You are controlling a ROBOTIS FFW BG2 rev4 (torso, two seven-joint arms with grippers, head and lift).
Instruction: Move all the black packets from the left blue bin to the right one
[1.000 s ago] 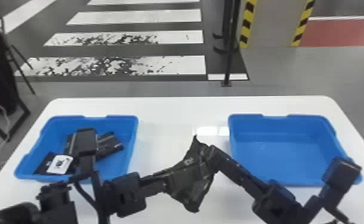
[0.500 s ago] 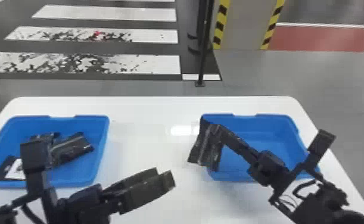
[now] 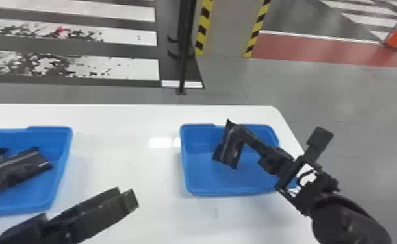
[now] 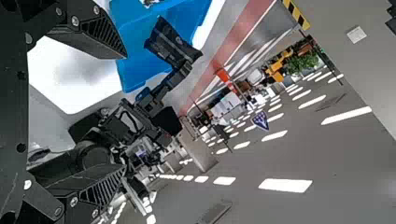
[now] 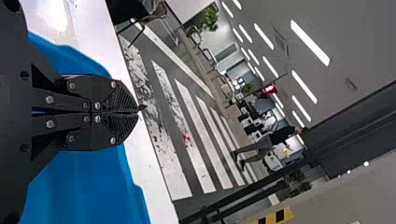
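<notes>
My right end effector pinches one black packet, my left end effector gapes empty; the left bin holds at least two more.

Right arm slanting inward and forward, right gripper at its end, flat fingers pinched together! And the left gripper, angled in from the robot's left, has its two fingers parted wide.

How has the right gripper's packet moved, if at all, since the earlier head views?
Yes, rightward: the packet went from left of the right bin to over it.
</notes>
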